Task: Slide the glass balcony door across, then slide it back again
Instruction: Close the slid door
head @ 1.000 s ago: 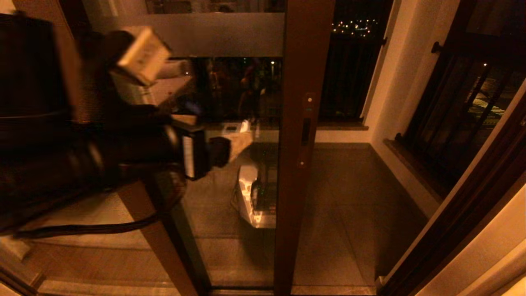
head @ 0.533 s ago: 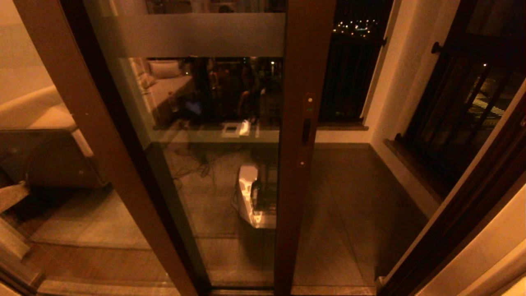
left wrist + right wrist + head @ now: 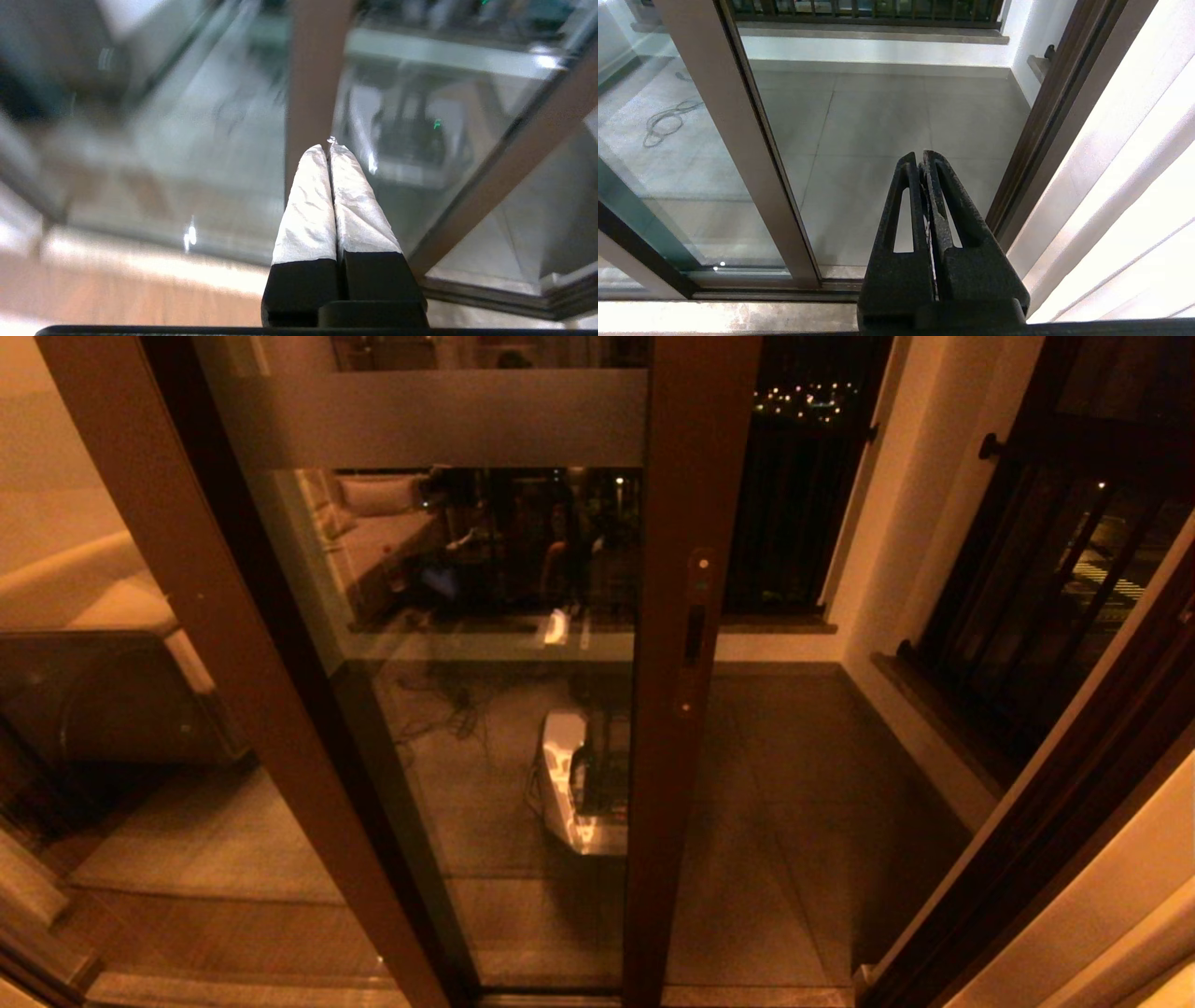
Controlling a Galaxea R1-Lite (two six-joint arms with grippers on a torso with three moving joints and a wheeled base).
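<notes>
The glass balcony door [image 3: 485, 644] runs past the head view's top edge; its frosted band's [image 3: 439, 418] characters are unreadable. Neither arm shows in that view.

Behind the opening there is a balcony floor [image 3: 794, 803] of large grey tiles. A black-barred railing [image 3: 1055, 579] stands at the right side above a stone ledge [image 3: 934, 728], and a second railing [image 3: 794, 513] closes the far end, with small city lights [image 3: 808, 397] above it. A white wall [image 3: 901, 504] fills the corner between them. In the right wrist view, a loose cable [image 3: 663, 121] lies coiled on a pale grey rug, seen in the door's glass.
</notes>
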